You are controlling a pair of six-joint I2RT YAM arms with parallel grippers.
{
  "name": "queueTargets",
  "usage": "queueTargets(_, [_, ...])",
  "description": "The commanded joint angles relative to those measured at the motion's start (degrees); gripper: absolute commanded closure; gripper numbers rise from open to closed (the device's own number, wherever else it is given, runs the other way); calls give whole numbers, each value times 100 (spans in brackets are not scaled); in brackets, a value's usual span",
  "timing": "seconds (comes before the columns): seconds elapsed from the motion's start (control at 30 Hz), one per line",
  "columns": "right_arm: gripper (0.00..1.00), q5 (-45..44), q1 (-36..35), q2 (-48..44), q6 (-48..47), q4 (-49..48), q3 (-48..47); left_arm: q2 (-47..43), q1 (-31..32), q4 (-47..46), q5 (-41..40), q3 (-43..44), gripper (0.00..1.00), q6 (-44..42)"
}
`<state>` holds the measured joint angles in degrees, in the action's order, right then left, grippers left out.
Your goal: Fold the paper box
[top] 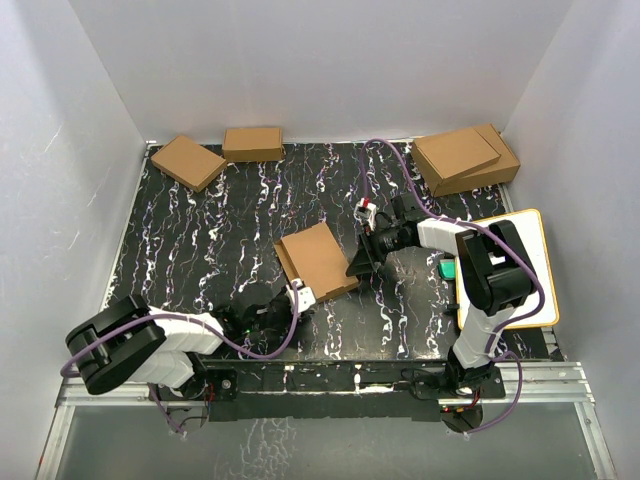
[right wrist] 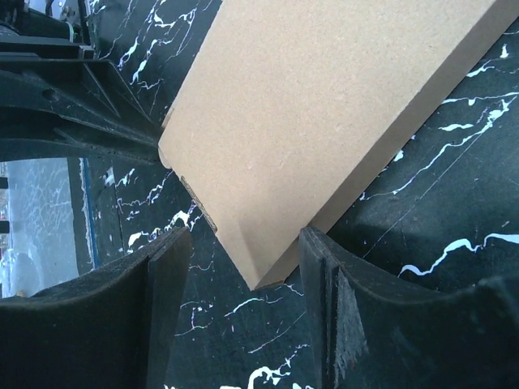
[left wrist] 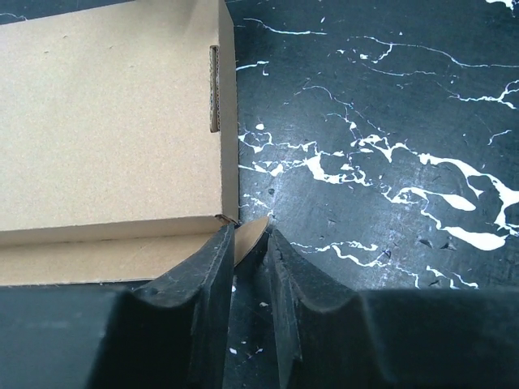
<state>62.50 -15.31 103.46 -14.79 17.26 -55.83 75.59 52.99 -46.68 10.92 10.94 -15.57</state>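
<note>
Left claw [left wrist: 247,237] part open around paper box [left wrist: 105,121] tab, right claw [right wrist: 243,239] astride corner

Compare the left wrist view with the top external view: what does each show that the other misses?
Only the left wrist: the left gripper part open around a small rounded tab at the paper box corner, and a slot in the lid edge. Only the top external: the right gripper at the box's right edge, two small boxes and two stacked boxes along the far edge, a white board. Both: the paper box on the black marbled table.
</note>
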Motion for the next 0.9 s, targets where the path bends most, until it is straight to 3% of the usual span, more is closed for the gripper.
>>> queueTargets(0.0, [39, 152, 62, -10, 72, -275, -236, -277, 19, 42, 74, 101, 76, -10])
queueTargets(0.4, [39, 178, 72, 43, 64, -267, -244, -172, 20, 264, 145, 191, 72, -199])
queueTargets(0.87, [39, 217, 76, 95, 46, -241, -262, -55, 19, 53, -98, 181, 75, -189])
